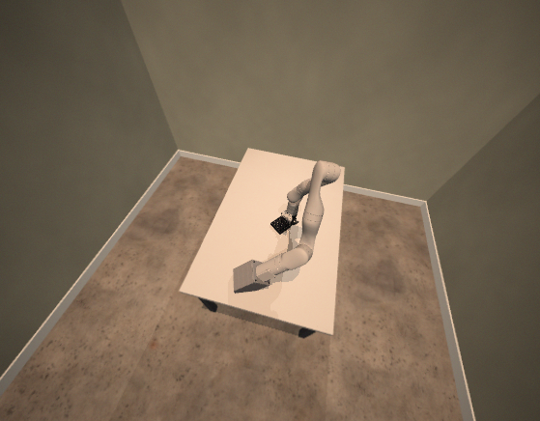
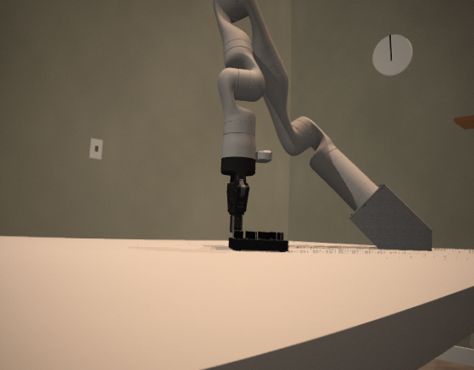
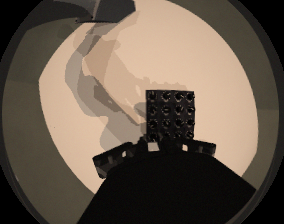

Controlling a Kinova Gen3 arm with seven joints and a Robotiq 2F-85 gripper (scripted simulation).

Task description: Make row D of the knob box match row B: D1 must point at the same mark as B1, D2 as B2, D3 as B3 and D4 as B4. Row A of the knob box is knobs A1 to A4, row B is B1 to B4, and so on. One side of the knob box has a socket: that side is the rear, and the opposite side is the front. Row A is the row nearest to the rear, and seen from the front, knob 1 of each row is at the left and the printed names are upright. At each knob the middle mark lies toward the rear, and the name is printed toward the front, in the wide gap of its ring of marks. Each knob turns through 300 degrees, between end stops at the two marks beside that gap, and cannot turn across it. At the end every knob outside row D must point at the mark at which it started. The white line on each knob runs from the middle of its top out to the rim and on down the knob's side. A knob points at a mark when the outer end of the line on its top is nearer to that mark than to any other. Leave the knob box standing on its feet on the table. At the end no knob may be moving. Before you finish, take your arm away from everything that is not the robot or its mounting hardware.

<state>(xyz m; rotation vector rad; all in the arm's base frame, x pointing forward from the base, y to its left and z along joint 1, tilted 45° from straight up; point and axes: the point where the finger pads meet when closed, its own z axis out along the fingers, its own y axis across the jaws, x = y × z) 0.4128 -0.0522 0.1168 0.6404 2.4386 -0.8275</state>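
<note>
The hand hung straight down from the arm, its fingertips at the level of the knob tops; a vertical approach suits a knob that has to be turned about an upright axis. The knob box stood on its feet on the worktop directly beneath the hand, with most of the box stretching away to one side of it, toward the arm's base; the hand was therefore over a knob in the outermost line of knobs on that edge. In the wrist view the knob box ran away from the fingers, its nearest edge just beyond them, which agrees with work at an edge row; whether that was row D, and which knob, I could not tell, as the names and white lines were too small to read. The fingers stood narrowly parted, slack rather than clamped, gripping nothing; I judged them to be straddling a knob loosely, a gap suited to letting it go without nudging its neighbours. No knob setting could be checked from these views.
</note>
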